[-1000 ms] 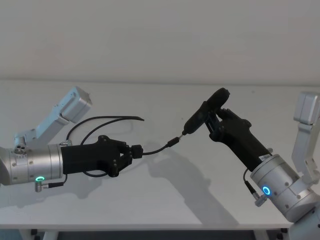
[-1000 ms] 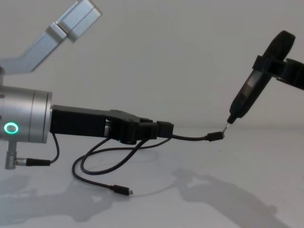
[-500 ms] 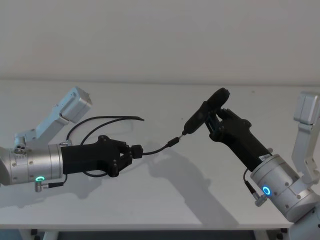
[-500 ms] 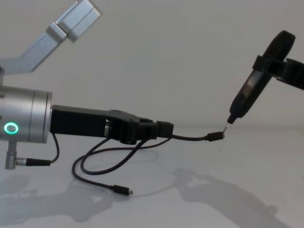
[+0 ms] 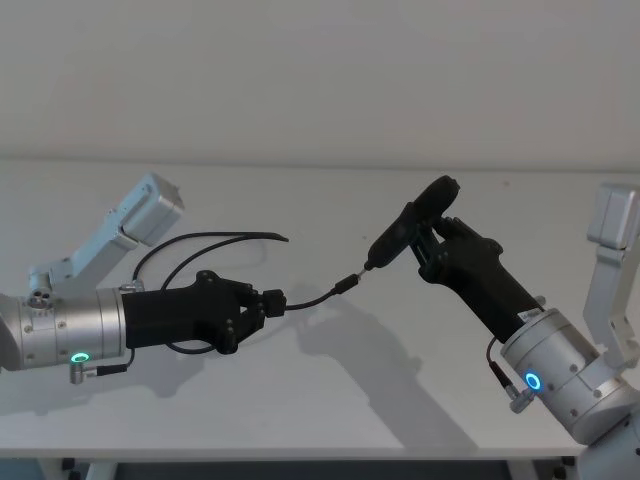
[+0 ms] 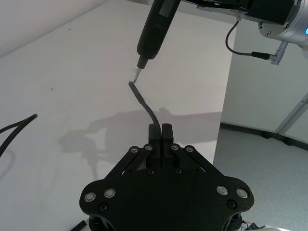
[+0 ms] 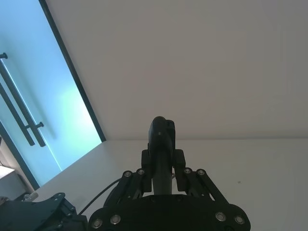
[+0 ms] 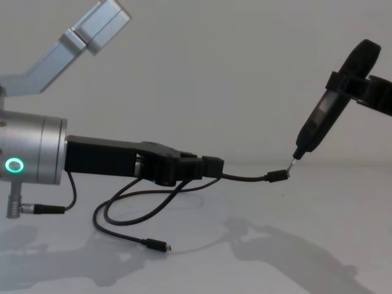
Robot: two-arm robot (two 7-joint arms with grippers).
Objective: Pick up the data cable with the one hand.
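Nothing has moved: left end effector [image 5: 272,301] still clamps the data cable [image 5: 318,296].

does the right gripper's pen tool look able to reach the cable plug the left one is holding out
Probably yes: the pen tool's tip sits right at the plug of the data cable, which the left gripper holds out above the table; nothing lies between them.

The right pincer [image 8: 361,92] is running off the chest view's right edge, so its body is being cut off. The left pincer [image 5: 270,300] is covering part of the data cable [image 5: 310,299].
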